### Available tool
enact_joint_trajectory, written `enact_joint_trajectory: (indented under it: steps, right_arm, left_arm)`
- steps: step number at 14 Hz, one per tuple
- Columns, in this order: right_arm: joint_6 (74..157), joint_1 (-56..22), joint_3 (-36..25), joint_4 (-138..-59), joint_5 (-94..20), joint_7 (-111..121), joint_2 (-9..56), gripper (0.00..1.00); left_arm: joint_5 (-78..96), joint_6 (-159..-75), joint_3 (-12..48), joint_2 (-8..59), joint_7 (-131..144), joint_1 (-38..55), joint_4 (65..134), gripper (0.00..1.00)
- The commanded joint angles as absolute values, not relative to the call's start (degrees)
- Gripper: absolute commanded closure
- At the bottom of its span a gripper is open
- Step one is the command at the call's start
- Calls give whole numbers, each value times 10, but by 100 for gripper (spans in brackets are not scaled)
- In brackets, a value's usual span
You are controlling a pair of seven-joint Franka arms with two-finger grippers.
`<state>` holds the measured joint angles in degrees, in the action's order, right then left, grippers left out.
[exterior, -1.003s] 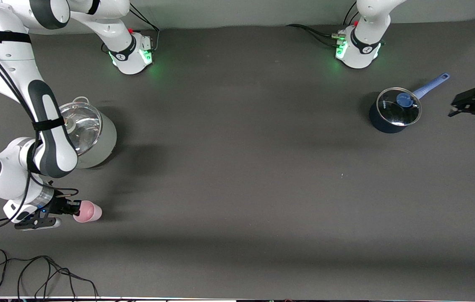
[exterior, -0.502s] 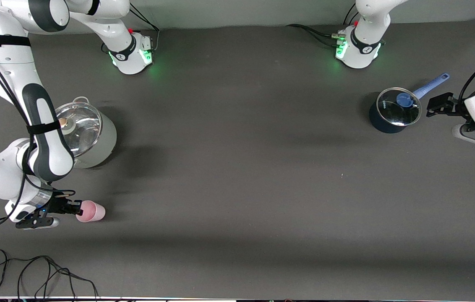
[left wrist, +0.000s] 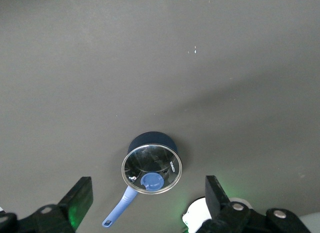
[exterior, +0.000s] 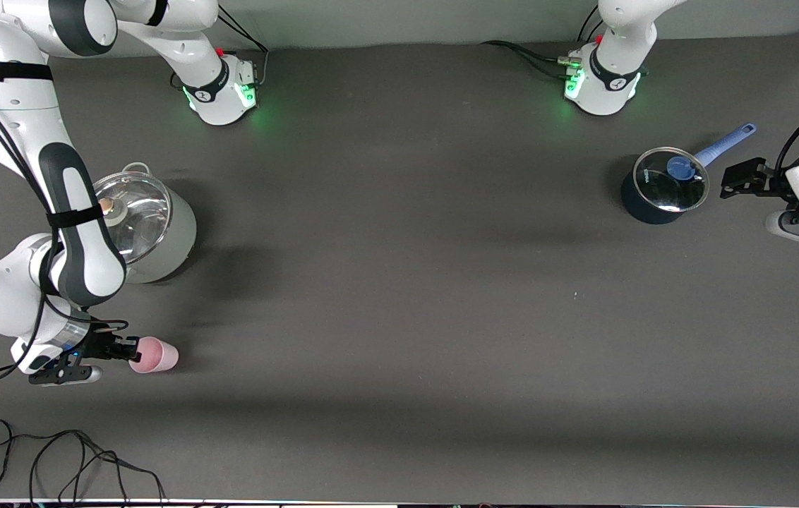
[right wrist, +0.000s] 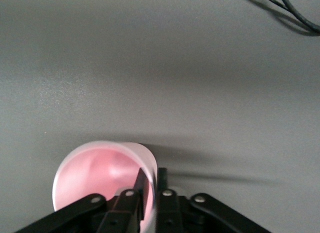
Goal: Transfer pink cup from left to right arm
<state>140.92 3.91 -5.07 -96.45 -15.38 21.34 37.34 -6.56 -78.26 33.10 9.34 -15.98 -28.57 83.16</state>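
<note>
Pink cup (exterior: 154,355) on table (exterior: 399,296), rim between right gripper (exterior: 133,348) fingers, narrowly parted; left gripper (exterior: 738,178) wide open, empty, three o'clock of saucepan (exterior: 661,189).

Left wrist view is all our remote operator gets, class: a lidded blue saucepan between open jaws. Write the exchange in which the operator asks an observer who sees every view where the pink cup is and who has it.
Operator: Where is the pink cup?
Observer: The pink cup is toward the right arm's end of the table, outside your frame.
Operator: Who has it?
Observer: The right gripper. Its jaws pinch the cup's rim wall, one inside and one outside.
Operator: Anything else at that end?
Observer: A lidded silver pot stands there too.
</note>
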Motion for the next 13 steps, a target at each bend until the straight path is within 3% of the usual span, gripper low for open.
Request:
enact_joint_trajectory:
  steps: [1, 2, 3, 4, 7, 8, 11, 13]
  right_arm:
    - [1408, 40, -52, -950, -166, 234, 383, 48]
    - [1407, 39, -52, -950, -164, 235, 382, 39]
    - [1405, 39, -53, -950, -164, 236, 381, 13]
    - [1403, 38, -53, -951, -163, 237, 381, 7]
    - [1401, 33, -54, -953, -162, 237, 375, 6]
    - [1400, 33, -54, -954, -160, 237, 374, 6]
    - [1380, 33, -57, -952, -133, 236, 370, 3]
    - [1367, 33, -58, -952, -120, 236, 362, 1]
  left_arm:
    - [-76, -783, 324, 93, -148, -272, 826, 0]
    - [-76, -785, 313, 92, -145, -258, 826, 0]
    - [-69, -787, 283, 91, -141, -238, 826, 0]
    - [-62, -789, 244, 91, -141, -206, 825, 0]
    - [-38, -811, 62, 68, -140, -38, 846, 0]
    - [-38, -831, 30, 50, -140, -6, 868, 0]
    - [-37, -926, 13, -25, -133, 20, 992, 0]
    - [-37, -947, 13, -48, -106, 31, 1027, 0]
